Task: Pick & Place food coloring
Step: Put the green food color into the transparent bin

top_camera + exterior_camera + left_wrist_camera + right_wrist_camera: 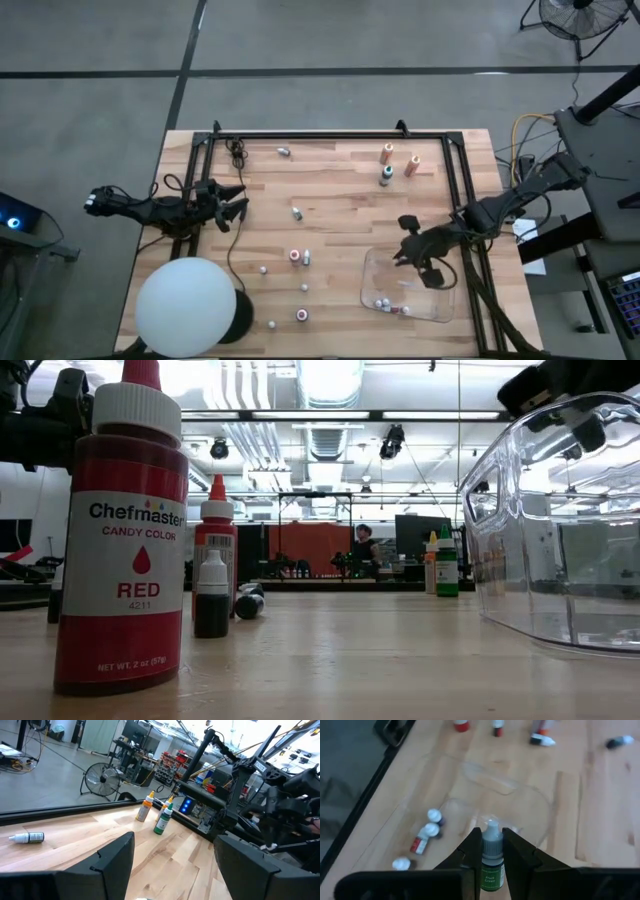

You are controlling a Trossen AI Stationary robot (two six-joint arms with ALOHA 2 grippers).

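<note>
- Food coloring bottles lie scattered over the wooden worktop (340, 215); the items below run from the biggest thing down.
- A big white ball (187, 306) sits at the worktop's near left corner.
- A clear plastic tray (446, 310) rests near the near right corner, close to the right edge; in the low view its wall (560, 530) fills the right side.
- The right gripper (424, 262) hangs over the tray's far part, its jaws closed on a small green bottle (492, 865) with a grey cap, held upright above the tray.
- The left gripper (236, 202) waits by the left edge of the worktop, jaws spread wide and holding nothing.
- Three taller bottles, two orange (387, 153) and one green (385, 176), stand upright together near the far edge, right of the middle.
- A grey bottle (284, 152) lies on its side near the far edge, left of the middle.
- Several small bottles (299, 257) stand or lie across the middle and towards the near edge; the low view shows a red candy-color bottle (122, 540) closest to that camera.
- Four tiny bottles (383, 303) lie inside the tray, at its near left part, close together.
</note>
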